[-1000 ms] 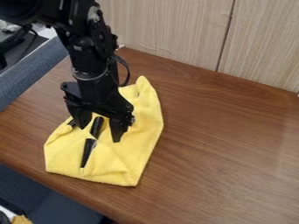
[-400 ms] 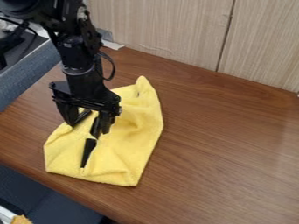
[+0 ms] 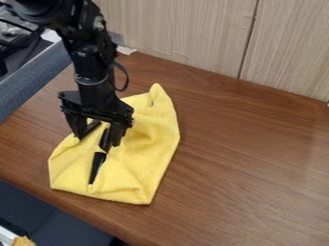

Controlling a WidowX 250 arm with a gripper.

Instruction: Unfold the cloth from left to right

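Note:
The gripper (image 3: pixel 97 141) hangs over the left part of the yellow cloth (image 3: pixel 146 149), its two fingers spread apart. Whether their tips touch the fabric I cannot tell. The cloth lies crumpled on the left side of the table, with a pointed corner toward the back and creases near its front edge. On top of it rests a slim black object (image 3: pixel 97 167), just below the gripper; more dark pieces show between and behind the fingers, partly hidden.
The brown wooden table (image 3: pixel 250 163) extends to the right of the cloth. Wood-grain panels (image 3: pixel 186 33) stand along the back. A blue-grey padded edge (image 3: pixel 32 79) borders the table at the upper left.
Compared with a second ago, the gripper has shifted left and slightly toward the back. Between the last two frames it has barely moved. The cloth and the slim black object have stayed put.

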